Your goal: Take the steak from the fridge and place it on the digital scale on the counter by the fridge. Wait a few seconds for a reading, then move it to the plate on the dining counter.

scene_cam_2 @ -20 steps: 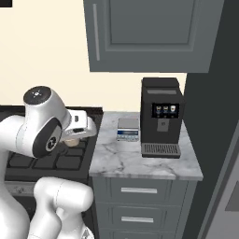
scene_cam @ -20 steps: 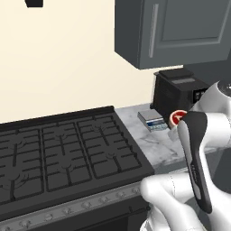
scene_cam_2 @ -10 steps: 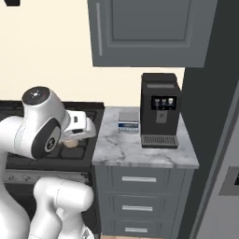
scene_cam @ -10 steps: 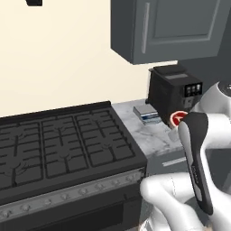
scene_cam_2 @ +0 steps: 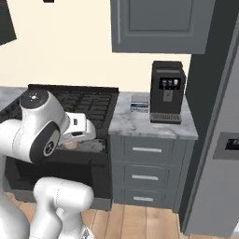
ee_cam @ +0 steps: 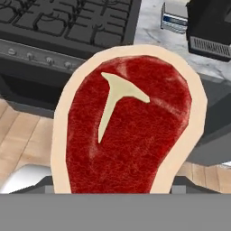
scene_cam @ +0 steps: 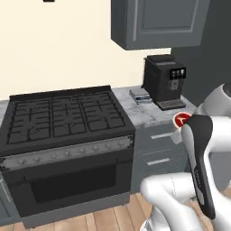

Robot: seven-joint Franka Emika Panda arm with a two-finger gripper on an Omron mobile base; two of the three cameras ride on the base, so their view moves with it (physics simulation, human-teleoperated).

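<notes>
Hand view shows you one steak (ee_cam: pixel 128 126) held at the gripper (ee_cam: pixel 115 189), in the air in front of the stove (scene_cam: pixel 63 119): red meat, tan rim, one pale T-shaped streak. Beyond sit one digital scale (scene_cam_2: pixel 139 103) and one coffee machine (scene_cam_2: pixel 166 91) on the counter (scene_cam_2: pixel 140 123). No writing is legible.

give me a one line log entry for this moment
phase: carrying | gripper: shut on steak | digital scale: bare, beside coffee machine | base: facing stove
</notes>
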